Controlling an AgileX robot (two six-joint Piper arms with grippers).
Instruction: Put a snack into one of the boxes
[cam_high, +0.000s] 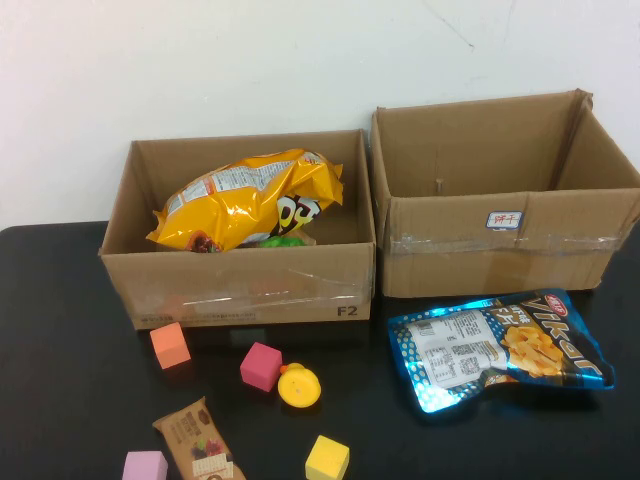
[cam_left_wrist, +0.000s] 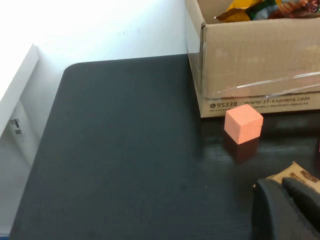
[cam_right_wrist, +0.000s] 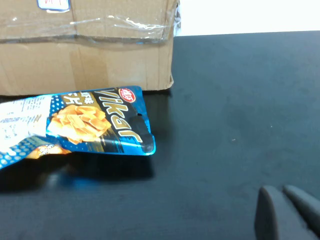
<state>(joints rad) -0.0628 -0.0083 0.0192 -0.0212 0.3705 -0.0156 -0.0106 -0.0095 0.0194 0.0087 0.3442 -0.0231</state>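
Black table: left gripper, right gripper closed, empty.

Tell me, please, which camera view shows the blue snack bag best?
The high view: the whole blue snack bag lies flat on the table in front of the right box. The right wrist view shows only part of it, beyond the shut right gripper; the left wrist view, with the shut left gripper, shows none.

A matte black tabletop with a rounded far corner stands against a plain white wall, marked by a faint hairline crack near the top. Even, soft light falls across the scene. Beside the tabletop's edge, a white panel carries a small label.
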